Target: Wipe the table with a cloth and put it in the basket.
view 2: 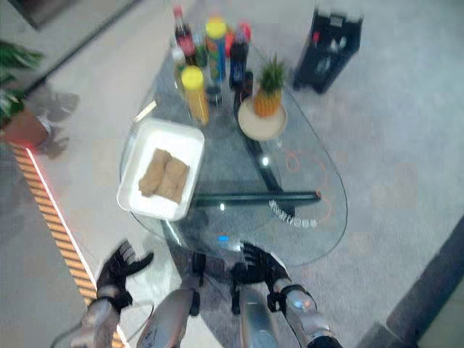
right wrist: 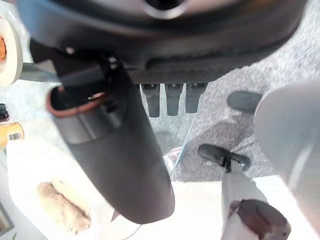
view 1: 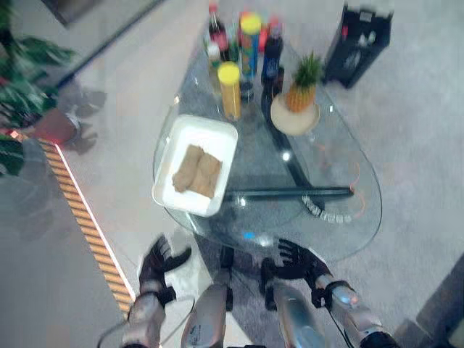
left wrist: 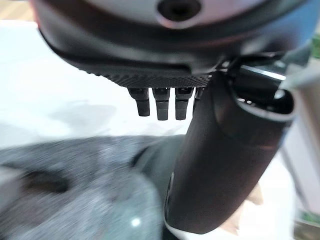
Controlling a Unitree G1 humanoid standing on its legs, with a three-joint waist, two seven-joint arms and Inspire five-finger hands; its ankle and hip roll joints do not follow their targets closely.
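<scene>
Cloth resting in the white basket
The folded tan cloth (view 1: pixel 196 171) in the basket (view 1: pixel 217 134) looks soft and light; pinch its top fold. Left hand (view 1: pixel 158 265) and right hand (view 1: pixel 297 261) hang spread, holding nothing.

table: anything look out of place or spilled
Nothing spilled. The white tray holding the folded tan cloth sits askew and overhangs the glass table at its near left edge. Bottles and pineapple stand upright.
</scene>
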